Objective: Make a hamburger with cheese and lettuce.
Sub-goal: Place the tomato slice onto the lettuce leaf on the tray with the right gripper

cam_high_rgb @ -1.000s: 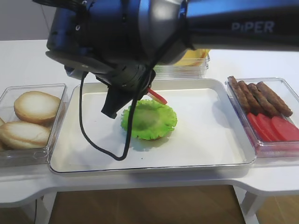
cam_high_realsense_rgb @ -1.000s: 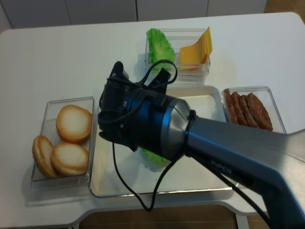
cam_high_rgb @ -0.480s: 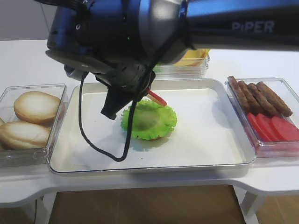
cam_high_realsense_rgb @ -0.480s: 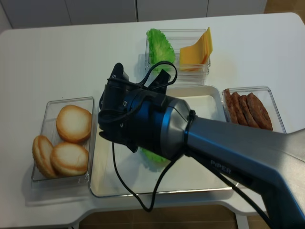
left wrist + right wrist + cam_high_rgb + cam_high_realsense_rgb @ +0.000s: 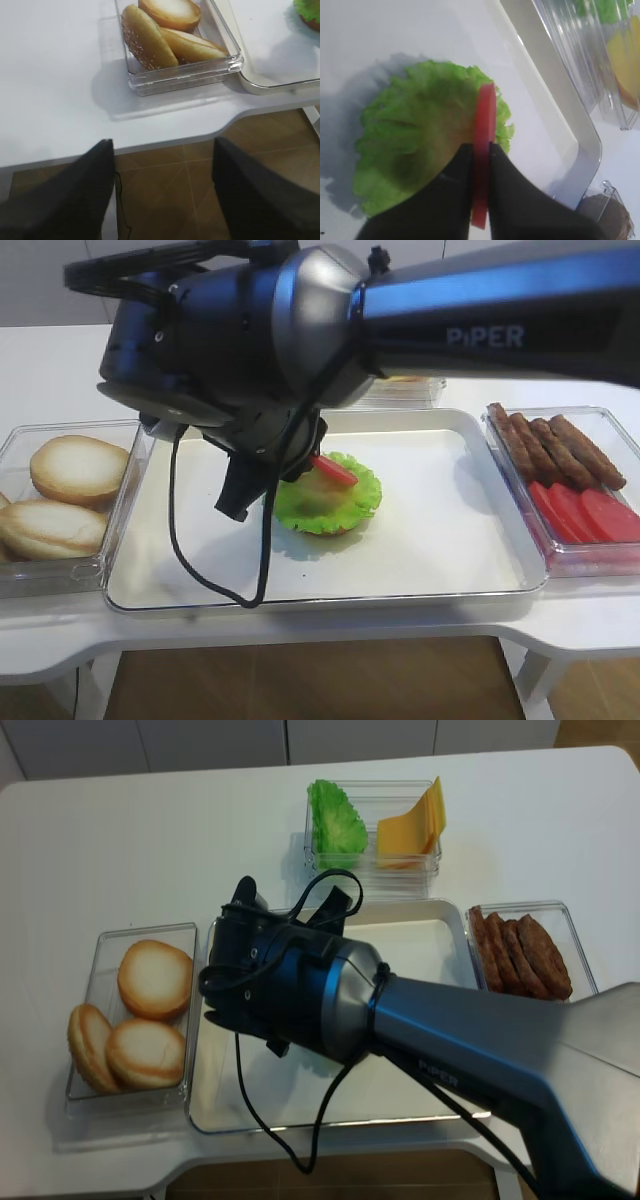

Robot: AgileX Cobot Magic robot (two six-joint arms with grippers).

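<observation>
Right pincer point(image 5: 479, 165) clamps a red slice point(image 5: 483, 145) on edge, directly over the lettuce point(image 5: 415, 150) on the tray point(image 5: 450, 540). Slice's flat face stands upright; needs laying flat. Left pincer point(image 5: 160, 200) wide, off the surface edge.

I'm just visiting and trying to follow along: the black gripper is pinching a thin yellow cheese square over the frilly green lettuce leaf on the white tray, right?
Not quite. The right gripper is pinching a thin red round slice, held on edge, not a yellow cheese square. The right wrist view shows it clearly. The rest holds: it is over the frilly green lettuce leaf on the white tray.
</observation>
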